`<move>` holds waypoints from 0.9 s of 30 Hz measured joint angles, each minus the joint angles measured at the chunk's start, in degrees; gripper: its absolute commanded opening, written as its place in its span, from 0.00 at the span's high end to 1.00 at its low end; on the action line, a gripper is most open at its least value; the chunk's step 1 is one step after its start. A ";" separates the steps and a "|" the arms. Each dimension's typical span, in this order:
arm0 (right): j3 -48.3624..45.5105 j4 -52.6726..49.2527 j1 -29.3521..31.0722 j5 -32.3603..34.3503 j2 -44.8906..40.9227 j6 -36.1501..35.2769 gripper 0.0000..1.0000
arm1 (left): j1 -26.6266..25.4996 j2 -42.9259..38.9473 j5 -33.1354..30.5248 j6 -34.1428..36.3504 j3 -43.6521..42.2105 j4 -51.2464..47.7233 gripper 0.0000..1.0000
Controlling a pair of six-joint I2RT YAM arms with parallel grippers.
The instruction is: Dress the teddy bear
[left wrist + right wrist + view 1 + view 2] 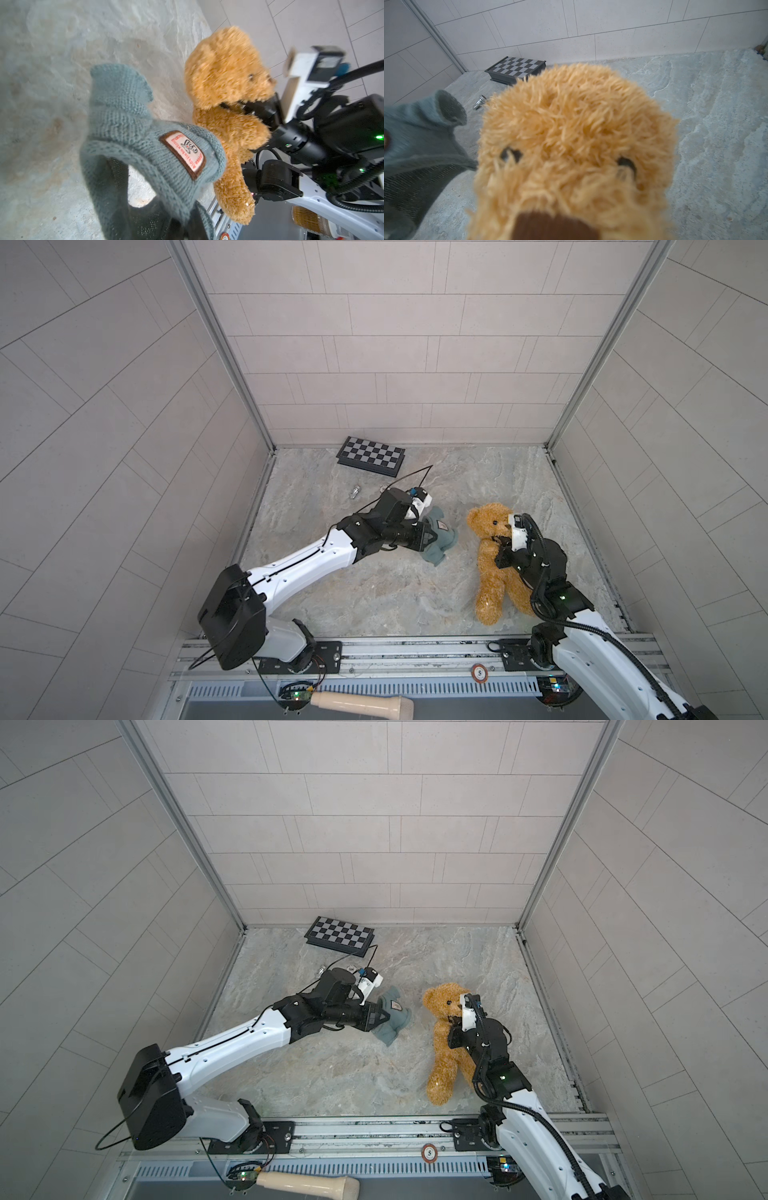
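**Sweater pinched on the left, bear gripped on the right**

The left end effector (pixel 430 536) is pressed together on the hem of a grey-blue knitted sweater (pixel 443 538), and its fingers are largely covered by the cloth. In the left wrist view the sweater (pixel 133 128) is seen hanging open, with a brown-edged label (pixel 182 154) sewn on its front. The right end effector (pixel 501 553) is clamped at the neck of the teddy bear (pixel 490 576), just under the chin. The bear is found on the right half of the table (pixel 374 597), with its head toward the back wall and its legs toward the front rail. Whether its feet are resting on the table cannot be told. The sweater and bear are kept near each other but apart. A chessboard (pixel 371 456) is seen by the back wall, and a small silvery object (pixel 355 491) is seen near it.
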 measured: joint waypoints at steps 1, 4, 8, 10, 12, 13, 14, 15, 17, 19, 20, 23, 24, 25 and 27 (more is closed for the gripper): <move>0.48 -0.04 0.22 -0.20 0.00 -0.07 1.00 | 1.01 0.76 1.31 -0.68 -2.86 1.97 1.00; 1.90 -0.59 1.40 -0.66 0.04 -0.28 1.00 | 3.96 4.55 4.00 -3.54 -12.13 8.07 1.00; 4.31 -3.63 4.92 -0.42 1.84 -1.16 1.00 | 7.58 8.07 4.72 -5.42 -20.65 11.98 1.00; 5.60 -5.18 7.30 0.11 3.65 -1.64 1.00 | 9.22 7.45 4.72 -5.70 -23.10 13.75 1.00; 6.91 -6.64 9.92 0.63 5.64 -2.25 1.00 | 11.02 5.95 4.68 -5.90 -25.11 15.82 0.97; 7.56 -7.19 11.23 0.90 6.80 -2.67 1.00 | 11.72 4.94 4.48 -5.92 -25.86 16.17 0.85; 8.17 -7.74 12.46 1.18 7.96 -3.04 1.00 | 12.22 3.91 4.07 -5.44 -26.29 16.13 0.71; 8.87 -8.28 13.68 1.42 9.25 -3.41 1.00 | 12.61 2.86 3.37 -4.98 -26.43 15.65 0.60; 10.34 -9.55 16.00 1.70 11.87 -4.17 1.00 | 13.09 0.81 1.36 -3.93 -26.23 14.08 0.46; 11.45 -10.34 17.81 1.70 14.25 -4.76 1.00 | 12.92 -2.08 -1.66 -2.56 -25.33 9.97 0.39; 11.76 -10.62 18.47 1.66 15.10 -4.85 1.00 | 12.59 -3.45 -3.30 -1.57 -24.28 7.26 0.38; 11.85 -11.19 19.30 1.62 16.96 -4.87 1.00 | 9.29 -5.92 -10.47 0.81 -17.27 -2.01 0.39; 11.76 -11.37 19.32 1.64 17.35 -4.72 1.00 | 7.30 -5.77 -12.98 1.49 -13.88 -4.59 0.41; 11.50 -11.43 19.32 1.68 17.57 -4.50 1.00 | 5.09 -5.07 -15.30 1.99 -10.40 -6.86 0.42; 10.71 -11.43 19.37 1.73 17.44 -4.04 1.00 | 0.83 -2.78 -18.75 2.51 -4.50 -9.42 0.45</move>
